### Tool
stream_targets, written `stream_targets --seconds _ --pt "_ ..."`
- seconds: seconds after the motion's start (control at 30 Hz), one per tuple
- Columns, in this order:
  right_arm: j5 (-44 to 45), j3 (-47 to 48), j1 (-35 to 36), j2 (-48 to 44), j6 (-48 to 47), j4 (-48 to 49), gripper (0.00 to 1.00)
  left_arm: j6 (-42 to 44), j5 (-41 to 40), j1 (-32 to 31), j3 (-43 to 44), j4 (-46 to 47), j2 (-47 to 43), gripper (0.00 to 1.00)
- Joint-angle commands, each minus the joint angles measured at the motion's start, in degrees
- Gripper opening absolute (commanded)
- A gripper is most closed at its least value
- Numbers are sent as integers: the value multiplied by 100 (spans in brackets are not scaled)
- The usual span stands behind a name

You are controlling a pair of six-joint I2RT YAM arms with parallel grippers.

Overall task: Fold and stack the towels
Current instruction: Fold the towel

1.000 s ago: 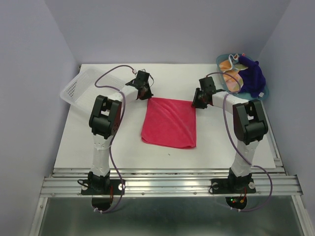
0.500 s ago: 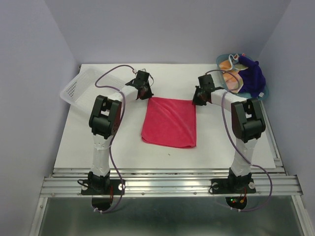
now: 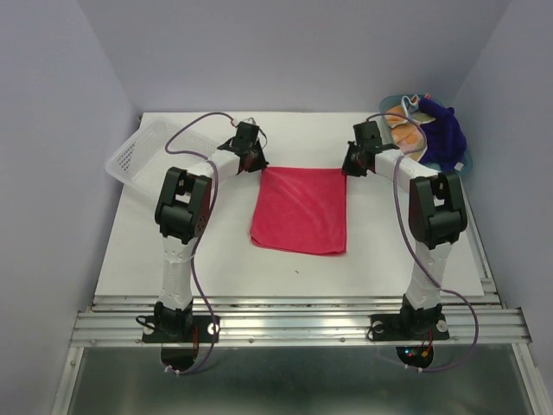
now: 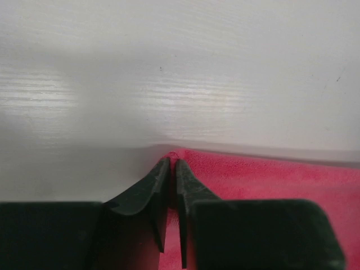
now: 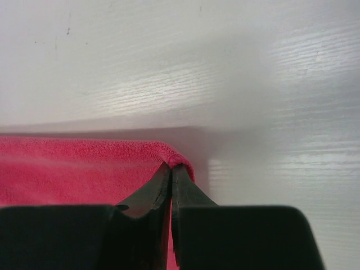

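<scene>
The pink-red towel (image 3: pixel 300 210) lies flat in the middle of the white table. My left gripper (image 3: pixel 257 164) is shut on its far left corner (image 4: pixel 173 154). My right gripper (image 3: pixel 347 166) is shut on its far right corner (image 5: pixel 179 161). Both corners sit low by the table. The orange polka-dot towel (image 3: pixel 406 136) and the dark purple-blue towel (image 3: pixel 444 136) lie bunched together in the teal tray (image 3: pixel 467 163) at the far right.
A white perforated basket (image 3: pixel 138 152) stands at the far left edge of the table. Purple walls close in the back and both sides.
The right gripper has moved a little away from the arm bases, dragging the pink-red towel's far right corner with it. The whole towel has slid a little farther up the table.
</scene>
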Motion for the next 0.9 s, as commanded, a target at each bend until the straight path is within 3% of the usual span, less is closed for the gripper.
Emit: stream_targets --seconds 0.0,0.1,0.27,0.67,0.87 --pt "-54 364 -157 156 -252 -73 2 75 50 73 -14 207 -170 25" --pt "-195 338 -157 200 -402 32 4 119 68 73 30 259 -118 35" --pt "-152 435 -157 201 -551 -3 11 181 77 73 171 251 32 41" --pt "174 575 -245 446 -832 -292 19 418 384 73 391 330 349 38" --pt "52 716 -271 613 -1079 -275 21 524 648 73 224 532 313 28"
